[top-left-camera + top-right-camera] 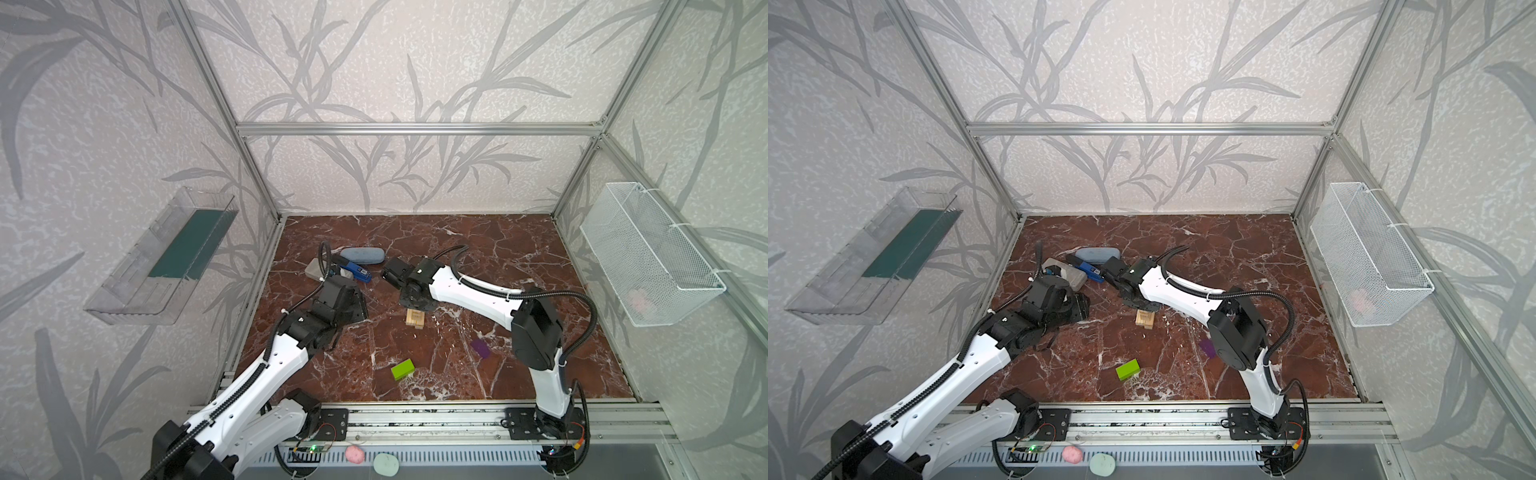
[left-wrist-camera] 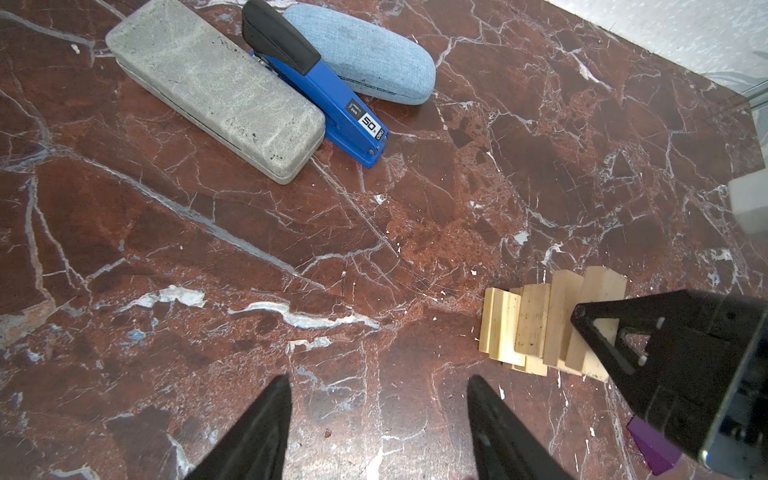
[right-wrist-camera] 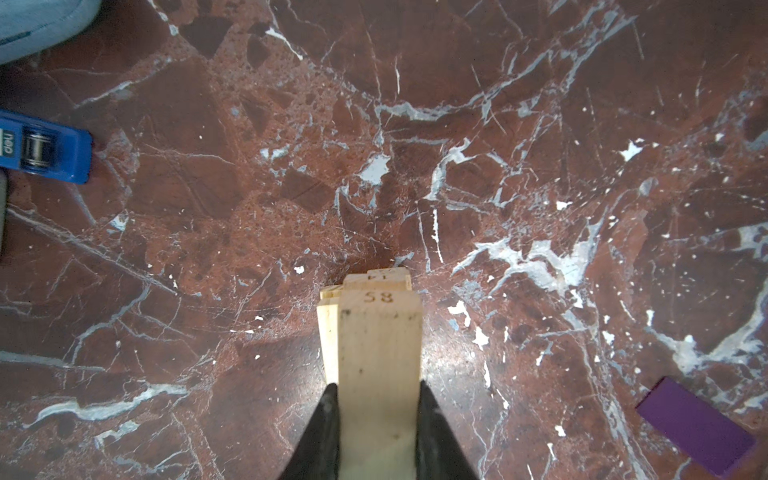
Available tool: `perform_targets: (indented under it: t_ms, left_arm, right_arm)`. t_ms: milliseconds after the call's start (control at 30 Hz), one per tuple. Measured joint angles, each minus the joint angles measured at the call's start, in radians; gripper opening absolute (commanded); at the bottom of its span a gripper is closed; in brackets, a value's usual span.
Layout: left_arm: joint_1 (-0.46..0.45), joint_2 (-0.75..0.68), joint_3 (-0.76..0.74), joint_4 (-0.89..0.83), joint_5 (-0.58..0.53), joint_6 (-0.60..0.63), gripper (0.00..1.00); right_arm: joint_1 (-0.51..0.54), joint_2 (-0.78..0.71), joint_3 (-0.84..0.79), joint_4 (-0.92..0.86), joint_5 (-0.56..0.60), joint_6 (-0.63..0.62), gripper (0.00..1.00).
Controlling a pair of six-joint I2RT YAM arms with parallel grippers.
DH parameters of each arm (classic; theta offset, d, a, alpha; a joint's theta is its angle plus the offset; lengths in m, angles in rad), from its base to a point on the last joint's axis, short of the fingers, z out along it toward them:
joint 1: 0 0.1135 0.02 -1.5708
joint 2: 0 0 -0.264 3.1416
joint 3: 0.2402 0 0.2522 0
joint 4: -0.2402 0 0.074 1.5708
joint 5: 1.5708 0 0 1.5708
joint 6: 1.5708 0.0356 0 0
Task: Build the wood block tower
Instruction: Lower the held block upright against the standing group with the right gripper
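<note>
Left tool (image 2: pixel 377 379) spread, right tool (image 3: pixel 377 385) clamped

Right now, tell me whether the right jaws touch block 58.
Touching. Right wrist view: both jaws press the sides of block 58, no gap.

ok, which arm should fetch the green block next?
Left, I'd say. The left claw is open and empty; the right claw is shut on a wood block at the tower. The green block lies free at the front.
</note>
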Motion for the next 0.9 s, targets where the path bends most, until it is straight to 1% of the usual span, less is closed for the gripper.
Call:
perform_targets:
  t_ms: [567,700,900]
  left_arm:
    - [0.001,0.000,0.000,0.000,0.000,0.007,0.67]
    - [0.005,0.000,0.000,0.000,0.000,0.007,0.68]
    - [0.005,0.000,-0.003,-0.001,0.000,0.007,0.68]
  right_arm:
    - [-0.010,0.016,0.000,0.000,0.000,-0.001,0.21]
    - [-0.010,0.016,0.001,0.000,0.000,-0.001,0.24]
    - [-0.010,0.020,0.002,0.000,-0.001,-0.004,0.33]
